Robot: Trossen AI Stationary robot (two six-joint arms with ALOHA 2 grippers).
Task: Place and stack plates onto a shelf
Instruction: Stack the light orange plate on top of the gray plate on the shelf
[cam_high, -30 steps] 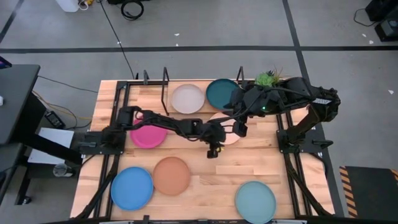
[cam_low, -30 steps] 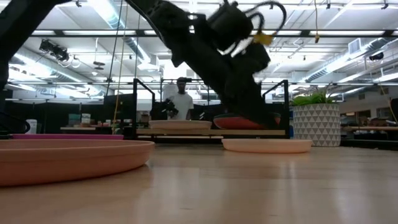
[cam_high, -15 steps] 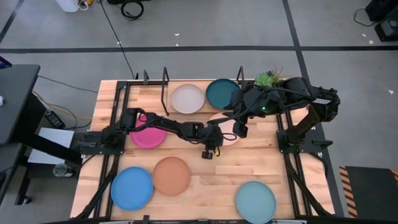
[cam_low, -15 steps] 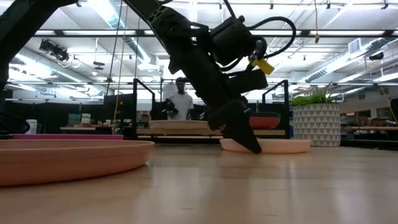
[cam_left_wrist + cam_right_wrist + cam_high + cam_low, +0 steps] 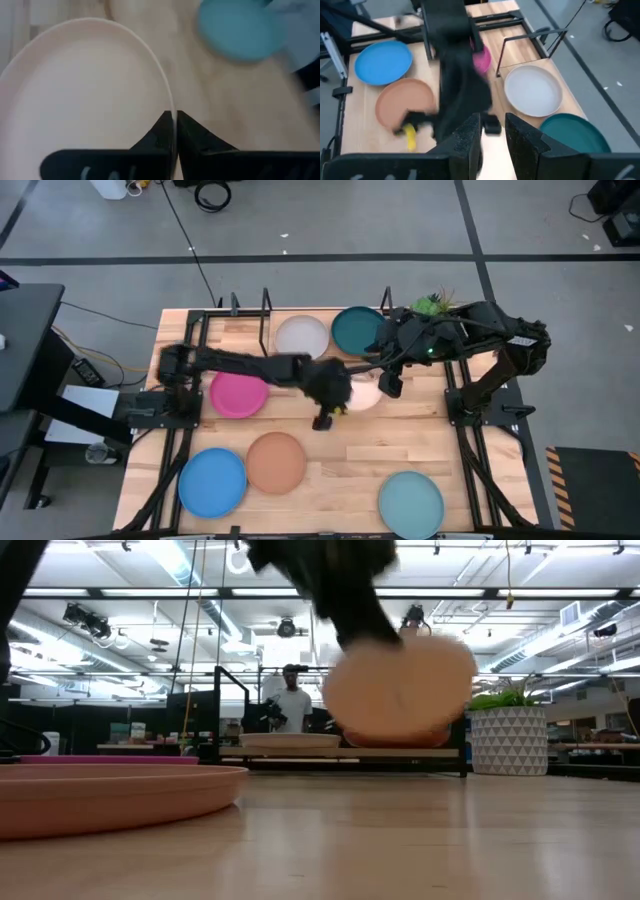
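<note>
Item: cream plate [image 5: 85, 90] — pinched at its rim by your left tool [image 5: 172, 127], fingers fully closed on the edge, plate lifted off the surface [image 5: 400, 445] and tilted.

Risk 1: an edge-only grip — a quick swing could let the plate pivot or slip out.

Risk 2: your right tool [image 5: 492, 132], half open and holding nothing, hovers just beside the plate; the arms could collide.

Destination: shelf [image 5: 265, 315], beyond the left tool.
</note>
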